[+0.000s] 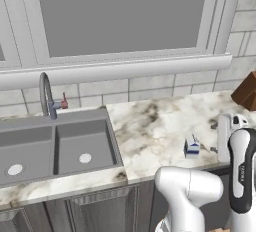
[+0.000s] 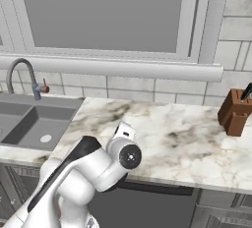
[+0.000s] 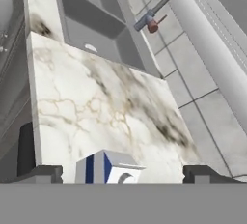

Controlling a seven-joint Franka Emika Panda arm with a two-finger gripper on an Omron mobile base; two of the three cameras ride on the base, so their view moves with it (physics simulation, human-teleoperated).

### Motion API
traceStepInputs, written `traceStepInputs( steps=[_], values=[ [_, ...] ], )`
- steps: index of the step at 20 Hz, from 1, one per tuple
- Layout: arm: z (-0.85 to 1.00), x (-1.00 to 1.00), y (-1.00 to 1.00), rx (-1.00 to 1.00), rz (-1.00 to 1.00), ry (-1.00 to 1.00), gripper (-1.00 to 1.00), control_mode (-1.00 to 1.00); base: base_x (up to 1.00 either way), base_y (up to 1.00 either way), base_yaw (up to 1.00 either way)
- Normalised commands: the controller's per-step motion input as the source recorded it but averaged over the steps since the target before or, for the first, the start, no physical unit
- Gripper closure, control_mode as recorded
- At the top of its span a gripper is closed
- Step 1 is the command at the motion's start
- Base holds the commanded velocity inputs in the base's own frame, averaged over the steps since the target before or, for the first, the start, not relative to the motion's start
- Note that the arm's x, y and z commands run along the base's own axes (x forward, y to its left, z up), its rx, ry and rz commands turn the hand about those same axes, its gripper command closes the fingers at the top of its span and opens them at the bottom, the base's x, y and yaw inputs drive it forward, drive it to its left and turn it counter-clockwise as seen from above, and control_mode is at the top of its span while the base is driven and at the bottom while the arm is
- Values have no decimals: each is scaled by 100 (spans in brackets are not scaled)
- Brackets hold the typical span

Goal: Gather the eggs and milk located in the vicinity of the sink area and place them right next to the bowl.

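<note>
The milk [image 1: 192,147] is standing upright on the marble counter [image 1: 155,126], near its front edge and well to the right of the sink [image 1: 55,148]. In the left base view I am seeing it at about four o'clock from the frame centre, a small white carton with a blue band round its lower half, just beside the white wrist of my arm. In the hand view the milk is sitting at six o'clock, close in, its gable top and blue stripes showing between the two dark finger tips. I am holding the gripper [image 3: 129,175] with its jaws wide apart, one finger on each side of the carton and neither touching it as far as I can tell.

The sink is lying at about eight o'clock in the left base view, a grey double basin. Its curved faucet [image 1: 47,96] with the small red lever is rising behind it, against the tiled wall. In the hand view the sink is showing at twelve o'clock, beyond a long stretch of bare counter.

A brown knife block [image 2: 236,111] is standing at three o'clock in the right base view, by the back wall.
</note>
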Motion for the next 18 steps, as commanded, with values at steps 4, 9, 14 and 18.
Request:
traceStepInputs(
  steps=[4, 9, 14, 18],
  values=[
    [-2, 7, 0, 0, 0, 19, -100, -100, 0, 0, 0],
    [-2, 25, -1, 0, 0, 21, -100, -100, 0, 0, 0],
    [-4, 40, -13, 4, 0, 20, -100, -100, 0, 0, 0],
    [-14, 33, -24, 11, 0, 15, -100, -100, 0, 0, 0]
  ],
)
